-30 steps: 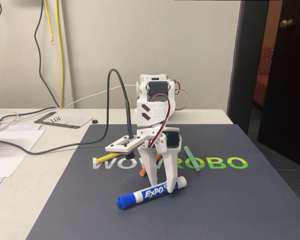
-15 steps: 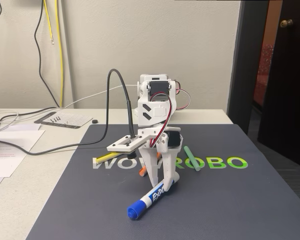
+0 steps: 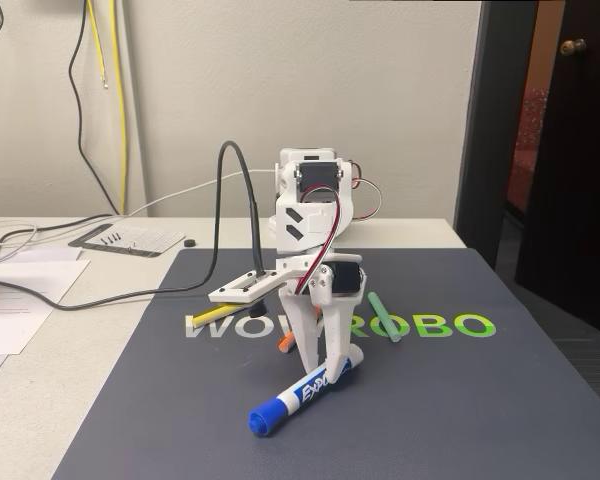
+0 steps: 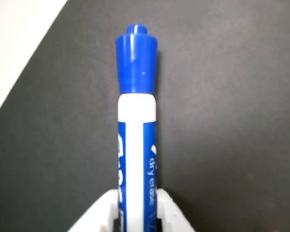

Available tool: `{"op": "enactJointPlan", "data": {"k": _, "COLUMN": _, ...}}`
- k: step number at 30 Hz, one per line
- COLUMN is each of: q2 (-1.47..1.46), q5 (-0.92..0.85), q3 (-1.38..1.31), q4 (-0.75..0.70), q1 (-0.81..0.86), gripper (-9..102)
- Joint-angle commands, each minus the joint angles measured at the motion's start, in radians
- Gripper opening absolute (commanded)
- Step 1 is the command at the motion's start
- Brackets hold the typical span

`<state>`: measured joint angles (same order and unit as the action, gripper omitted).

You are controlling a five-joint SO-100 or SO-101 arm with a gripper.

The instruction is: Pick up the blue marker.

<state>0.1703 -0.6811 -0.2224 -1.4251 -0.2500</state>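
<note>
The blue marker (image 3: 292, 398) is a thick white barrel with a blue label and blue cap. It slants down toward the front left of the dark mat (image 3: 460, 400) in the fixed view. My white gripper (image 3: 328, 372) points down and is shut on the marker's rear end. The cap hangs just over the mat; I cannot tell whether it touches. In the wrist view the blue marker (image 4: 137, 135) runs straight up the middle, cap at the top. There the gripper (image 4: 135, 215) clamps the barrel at the bottom edge.
Behind the arm on the mat lie a thin yellow stick (image 3: 210, 315), an orange stick (image 3: 283, 343) and a green stick (image 3: 383, 317). Papers (image 3: 20, 290) and cables cover the table's left. A dark door (image 3: 570, 150) stands at the right.
The fingers closed on the marker, which swung from lying nearly crosswise to pointing front-left. Over the last half second its cap drifted slightly left.
</note>
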Motion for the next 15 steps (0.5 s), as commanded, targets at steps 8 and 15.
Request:
{"op": "enactJointPlan", "data": {"k": 8, "q2": 0.253, "q5": 0.195, "q3": -0.035, "q4": -0.133, "q1": -0.035, "gripper": 0}}
{"op": "enactJointPlan", "data": {"k": 15, "q2": 0.383, "q5": 0.348, "q3": -0.035, "q4": -0.25, "q1": -0.055, "gripper": 0}}
